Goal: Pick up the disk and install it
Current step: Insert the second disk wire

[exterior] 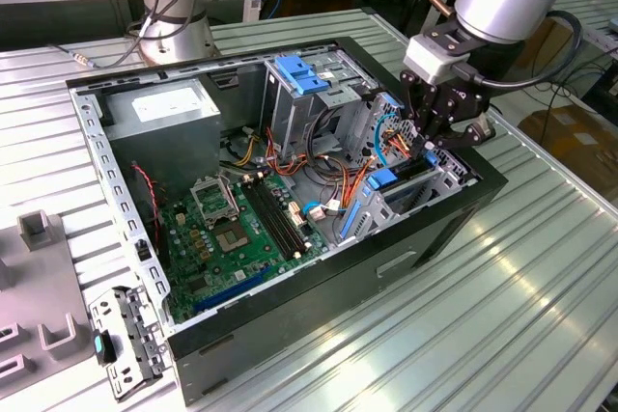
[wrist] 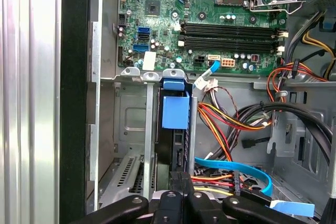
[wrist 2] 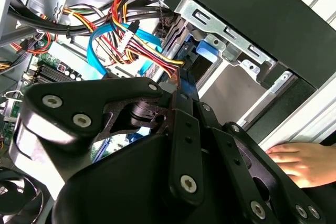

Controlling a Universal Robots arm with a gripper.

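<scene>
Case (exterior: 454, 229) lies open on the slatted table (exterior: 541, 315), motherboard (exterior: 241, 233) and grey power supply (exterior: 159, 108) exposed, its right-hand edge partly hidden behind the arm. Gripper (exterior: 432, 138) is down in the drive cage (exterior: 425, 185) at the exterior view's right, fingers shut beside the disk (wrist: 175, 129), which stands on edge in the bay, mostly hidden. A hand (wrist 2: 300, 162) rests beside the case.

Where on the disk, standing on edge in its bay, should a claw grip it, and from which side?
Grip the disk by its exposed narrow edge, pinching across its thickness, coming from the open side of the case. The bay walls flank both flat faces, leaving just that edge free.
</scene>
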